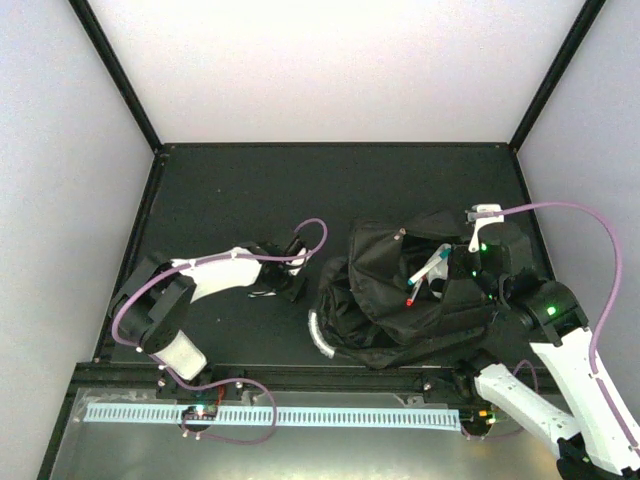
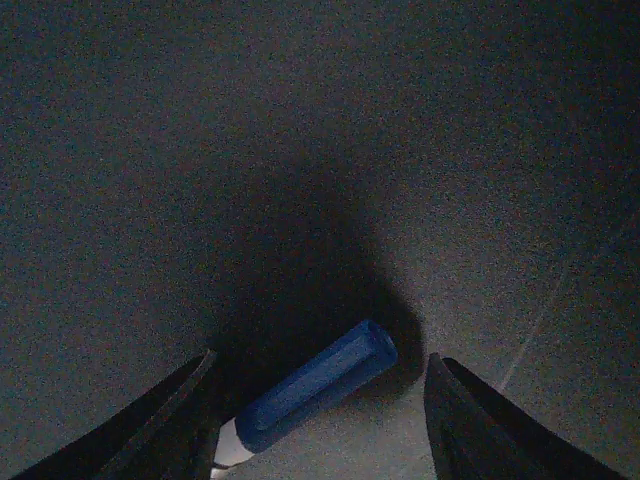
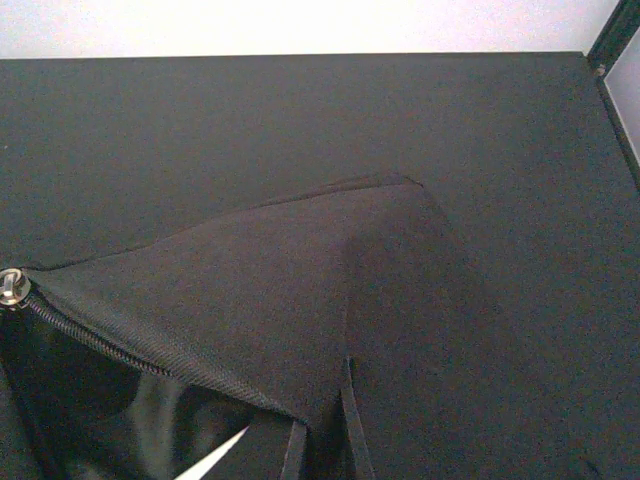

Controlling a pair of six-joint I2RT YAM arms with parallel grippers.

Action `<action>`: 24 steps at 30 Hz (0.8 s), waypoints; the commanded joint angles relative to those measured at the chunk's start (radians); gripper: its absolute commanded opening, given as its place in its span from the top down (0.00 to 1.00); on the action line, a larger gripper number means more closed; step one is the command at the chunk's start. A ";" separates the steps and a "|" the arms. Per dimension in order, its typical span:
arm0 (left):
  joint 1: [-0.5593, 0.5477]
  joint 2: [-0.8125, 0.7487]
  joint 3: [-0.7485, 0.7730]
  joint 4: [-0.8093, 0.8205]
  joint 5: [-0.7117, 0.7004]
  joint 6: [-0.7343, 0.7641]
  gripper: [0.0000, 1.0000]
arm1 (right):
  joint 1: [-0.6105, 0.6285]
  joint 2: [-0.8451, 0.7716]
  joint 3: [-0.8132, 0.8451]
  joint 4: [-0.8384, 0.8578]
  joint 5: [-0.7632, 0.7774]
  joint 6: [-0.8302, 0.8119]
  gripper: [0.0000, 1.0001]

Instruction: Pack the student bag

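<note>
The student bag (image 1: pixel 390 300), a large black backpack with a grey curved handle (image 1: pixel 318 335), lies right of centre with its top open. My right gripper (image 1: pixel 465 262) is at the bag's far right edge, holding the fabric up. In the right wrist view my fingers show pinching the lifted fabric (image 3: pixel 280 300), and a zipper pull (image 3: pixel 12 286) sits at the opening. White pens (image 1: pixel 425 277) with coloured tips show in the opening. My left gripper (image 2: pixel 320 425) is open and low over the table, with a blue-capped marker (image 2: pixel 315 385) lying between its fingers; it also shows in the top view (image 1: pixel 293 272).
The black table top (image 1: pixel 250 200) is bounded by a raised rim and white walls. A metal rail with a white perforated strip (image 1: pixel 270 415) runs along the near edge by the arm bases. A seam in the mat (image 2: pixel 545 315) runs right of the marker.
</note>
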 commanded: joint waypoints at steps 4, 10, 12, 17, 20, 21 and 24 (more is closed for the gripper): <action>-0.051 0.026 0.009 -0.075 -0.176 -0.084 0.42 | -0.001 -0.042 0.085 0.186 0.046 -0.005 0.94; -0.078 0.068 0.007 -0.072 -0.206 -0.127 0.49 | -0.001 -0.044 0.083 0.189 0.043 -0.002 0.94; -0.078 0.080 0.019 -0.086 -0.229 -0.136 0.54 | -0.001 -0.044 0.083 0.188 0.045 -0.004 0.94; -0.078 0.081 0.032 -0.083 -0.260 -0.149 0.65 | -0.001 -0.045 0.085 0.186 0.052 -0.008 0.94; -0.078 0.078 0.038 -0.063 -0.260 -0.161 0.76 | -0.001 -0.042 0.085 0.188 0.050 -0.007 0.94; -0.077 0.080 0.042 -0.055 -0.260 -0.165 0.79 | -0.001 -0.040 0.083 0.189 0.049 -0.005 0.94; -0.077 0.097 0.065 -0.046 -0.262 -0.170 0.83 | -0.001 -0.039 0.083 0.192 0.046 -0.007 0.94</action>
